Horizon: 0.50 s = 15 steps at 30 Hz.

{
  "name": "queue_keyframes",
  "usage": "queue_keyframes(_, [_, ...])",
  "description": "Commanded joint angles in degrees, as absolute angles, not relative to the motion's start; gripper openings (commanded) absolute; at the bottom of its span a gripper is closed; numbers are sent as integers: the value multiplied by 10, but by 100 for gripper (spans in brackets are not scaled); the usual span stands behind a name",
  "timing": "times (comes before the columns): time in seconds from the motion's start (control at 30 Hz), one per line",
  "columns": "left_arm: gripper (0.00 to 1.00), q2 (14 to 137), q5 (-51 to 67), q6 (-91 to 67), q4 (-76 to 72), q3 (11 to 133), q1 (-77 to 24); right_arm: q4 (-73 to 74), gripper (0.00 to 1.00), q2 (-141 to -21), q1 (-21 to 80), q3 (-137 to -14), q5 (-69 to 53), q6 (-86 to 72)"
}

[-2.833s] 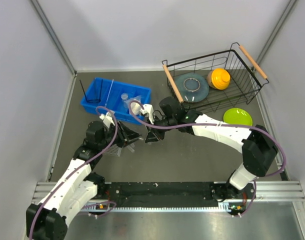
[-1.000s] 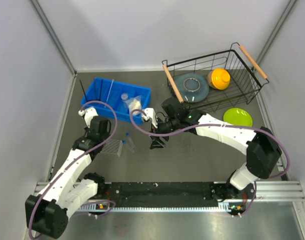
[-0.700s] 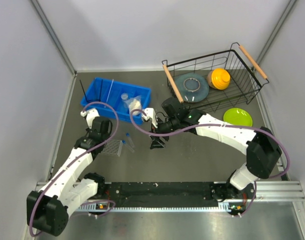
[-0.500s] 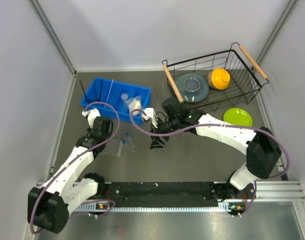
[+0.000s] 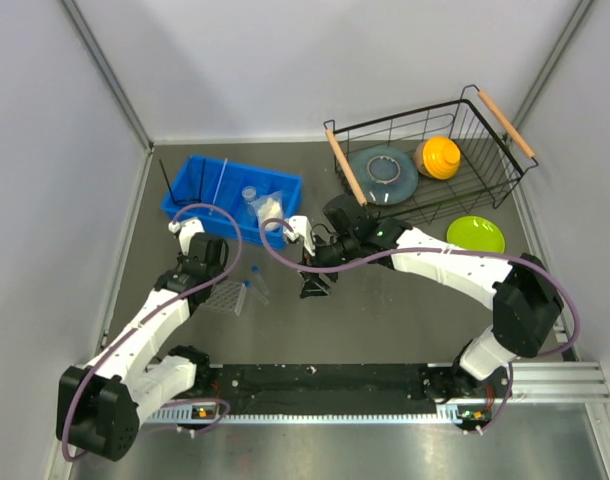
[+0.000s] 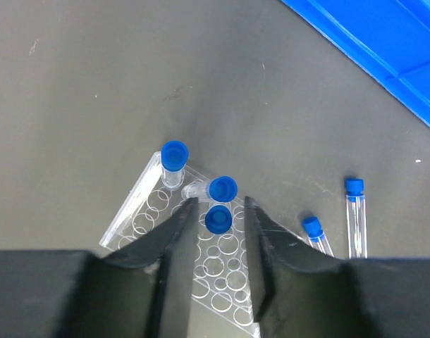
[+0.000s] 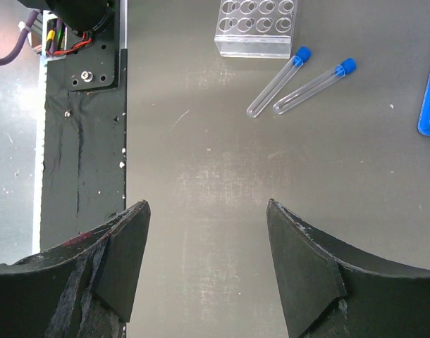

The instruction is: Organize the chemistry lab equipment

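Black wire basket (image 5: 482, 150) with two wooden handles sits far right on the dark grey table (image 5: 405, 300); inside it a grey dish (image 5: 383, 171) lies flat, with an orange dish (image 5: 438, 157) just beside it on the right, seemingly upside down. Green dish (image 5: 475, 234) lies on the table just outside the basket's near side. Blue bin (image 5: 197, 172) sits far left, close to the basket; metal rail (image 5: 545, 380) runs along the near edge.

Left gripper (image 6: 218, 203) narrowly parted, tips downward; right gripper (image 7: 206, 205) wide apart and empty, likewise downward.
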<state>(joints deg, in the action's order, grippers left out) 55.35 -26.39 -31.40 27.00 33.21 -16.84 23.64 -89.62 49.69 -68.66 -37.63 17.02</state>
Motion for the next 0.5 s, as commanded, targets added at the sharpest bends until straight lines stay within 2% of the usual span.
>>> queue_keyframes(0.0, [41,536,-265,-310,269,352,-165,228,68,-868,492,-703,-384,184])
queue_keyframes(0.13, [50,522,-264,-307,285,372,-165,227,68,-873,493,-703,-385,183])
queue_keyframes(0.3, [54,484,-258,-307,311,390,-165,226,68,-880,493,-704,-387,181])
queue_keyframes(0.47, [68,433,-258,-308,330,399,-165,224,68,-904,493,-717,-392,155])
